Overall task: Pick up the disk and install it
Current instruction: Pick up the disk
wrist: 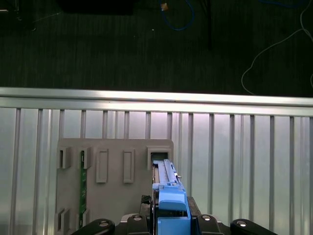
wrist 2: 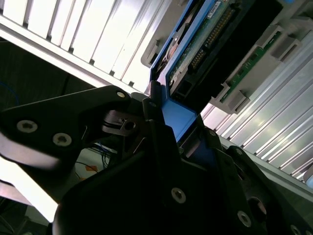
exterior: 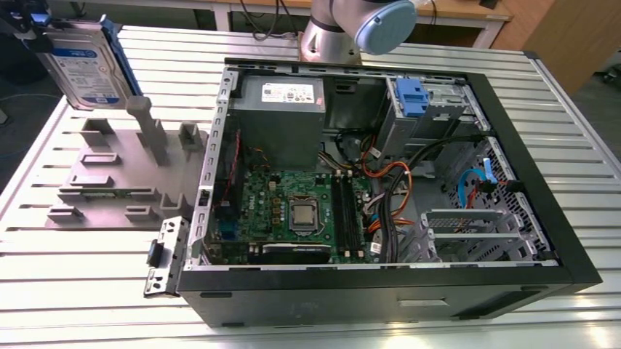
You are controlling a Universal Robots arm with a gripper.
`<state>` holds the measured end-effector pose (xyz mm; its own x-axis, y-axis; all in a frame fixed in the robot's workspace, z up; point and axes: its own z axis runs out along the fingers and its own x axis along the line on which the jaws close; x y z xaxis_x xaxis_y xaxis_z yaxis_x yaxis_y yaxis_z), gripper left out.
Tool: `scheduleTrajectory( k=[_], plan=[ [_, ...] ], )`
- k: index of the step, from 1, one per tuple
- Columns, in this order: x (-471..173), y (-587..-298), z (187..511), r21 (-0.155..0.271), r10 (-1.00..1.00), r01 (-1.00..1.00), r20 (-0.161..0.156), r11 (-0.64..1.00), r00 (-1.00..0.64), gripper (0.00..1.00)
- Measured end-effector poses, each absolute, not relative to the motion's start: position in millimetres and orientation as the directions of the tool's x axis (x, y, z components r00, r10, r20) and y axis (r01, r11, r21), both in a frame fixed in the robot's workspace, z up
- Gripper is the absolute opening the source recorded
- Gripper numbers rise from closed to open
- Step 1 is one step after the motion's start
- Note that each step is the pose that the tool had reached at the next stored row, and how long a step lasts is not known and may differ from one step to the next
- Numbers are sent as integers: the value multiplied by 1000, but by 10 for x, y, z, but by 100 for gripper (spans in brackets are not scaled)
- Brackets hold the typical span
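Currently the disk [exterior: 87, 65] is held over the grey rack [exterior: 126, 207], pinched at its blue frame [wrist: 171, 208] by the gripper [wrist 2: 176, 122]. Slippage or tilting is judged possible, since only the frame's end is clamped; a rack post [exterior: 147, 131] just beside the disk could be clipped.

We count one disk [exterior: 87, 64], two robot arms [exterior: 359, 29], one open computer case [exterior: 388, 291], one grey fixture plate [exterior: 107, 211] and one slatted bench [exterior: 87, 291]. Inside the case we count one power-supply box [exterior: 281, 120], one green mainboard [exterior: 281, 203], one processor [exterior: 304, 216] and one blue latch [exterior: 411, 98].
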<state>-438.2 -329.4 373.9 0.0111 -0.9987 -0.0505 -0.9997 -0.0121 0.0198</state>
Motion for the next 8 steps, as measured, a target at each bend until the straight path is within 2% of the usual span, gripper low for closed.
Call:
scheduleTrajectory(
  k=[8],
  plan=[
    [-4382,-3294,3763,20,-999,-1000,-50,-12,11,37]
  ],
)
